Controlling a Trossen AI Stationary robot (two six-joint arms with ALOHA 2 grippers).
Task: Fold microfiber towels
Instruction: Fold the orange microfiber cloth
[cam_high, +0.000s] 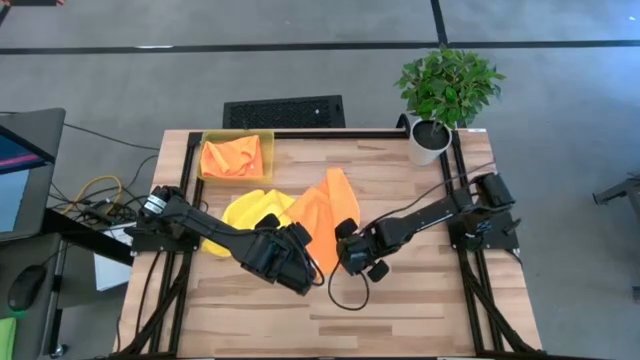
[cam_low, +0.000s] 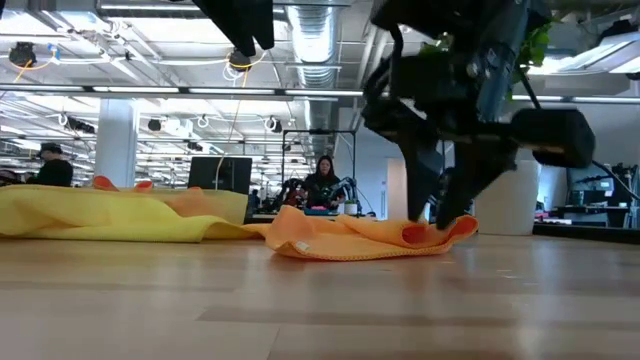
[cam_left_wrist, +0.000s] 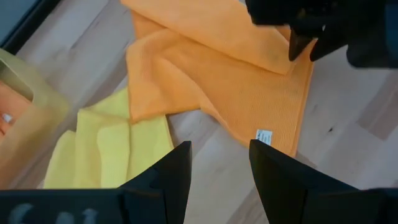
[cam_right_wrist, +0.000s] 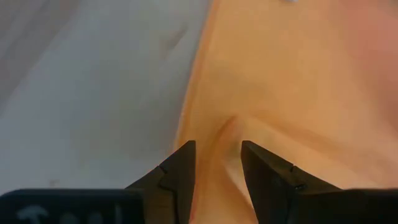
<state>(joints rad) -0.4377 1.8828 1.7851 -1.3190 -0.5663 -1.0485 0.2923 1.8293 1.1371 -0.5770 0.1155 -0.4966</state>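
Note:
An orange towel (cam_high: 325, 212) lies rumpled and partly folded over at the table's middle, and it also shows in the low view (cam_low: 350, 238). A yellow towel (cam_high: 248, 212) lies flat to its left, touching it. Another orange towel (cam_high: 232, 157) sits bunched in the translucent yellow bin (cam_high: 206, 170). No pink towel is in view. My right gripper (cam_right_wrist: 217, 149) is down at the orange towel's right edge, still part open. My left gripper (cam_left_wrist: 219, 149) is open and empty, raised above the table just short of the towel's near corner with the white label (cam_left_wrist: 264, 135). My right gripper has a raised ridge of the orange towel at its right edge (cam_right_wrist: 219, 127) between its two fingers. The fingers come from above, slanting in from the table's right. The edge curls up slightly at the fingers (cam_low: 440, 230); the rest of the towel lies slack on the table.
A potted plant (cam_high: 440, 95) stands at the far right corner. A black cable (cam_high: 345, 295) loops above the table near the right gripper. Bare wood lies along the near side and at the right. People and desks show in the room beyond.

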